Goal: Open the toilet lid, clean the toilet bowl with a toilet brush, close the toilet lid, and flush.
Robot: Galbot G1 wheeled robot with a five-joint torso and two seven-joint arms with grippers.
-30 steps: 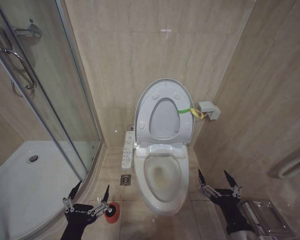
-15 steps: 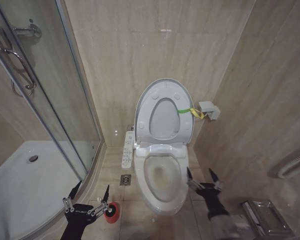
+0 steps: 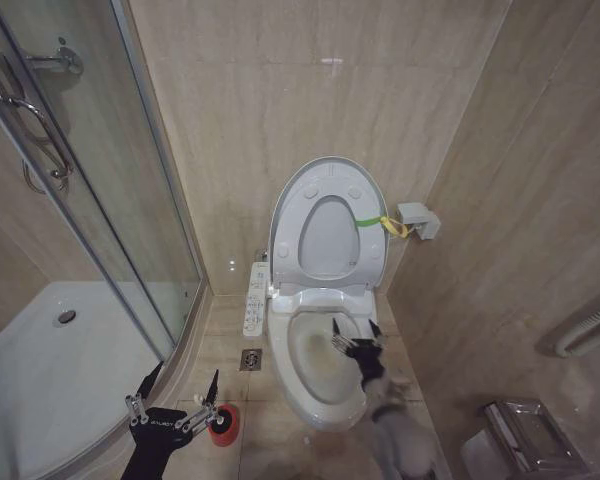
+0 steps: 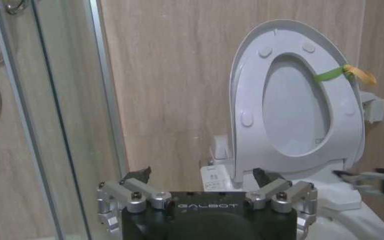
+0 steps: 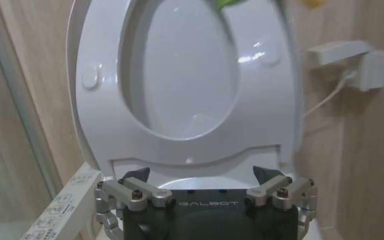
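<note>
The toilet lid [image 3: 327, 232] stands upright against the wall with the ring seat raised against it, its yellow-green strap loop [image 3: 376, 221] hanging off the right edge, so the toilet bowl [image 3: 325, 362] lies fully exposed for cleaning. The right gripper [image 3: 354, 338] reaches over the bowl's right rim, near the hinge end, with its fingers spread apart and nothing between them; in the right wrist view the right gripper [image 5: 202, 175] faces the raised lid squarely, which suggests it is lined up on the lid or seat rather than on any tool. The left gripper [image 3: 178, 387] hangs low over the floor beside the shower tray, fingers [image 3: 213, 385] splayed and empty, just beside the red cup holder [image 3: 223, 424] that carries the toilet brush; the brush itself is hard to make out there, so it seems not yet picked up. Keeping the left arm parked next to the holder makes sense as a ready position for the brushing step. The bidet control panel [image 3: 256, 298] sits along the bowl's left side, apart from both grippers.
</note>
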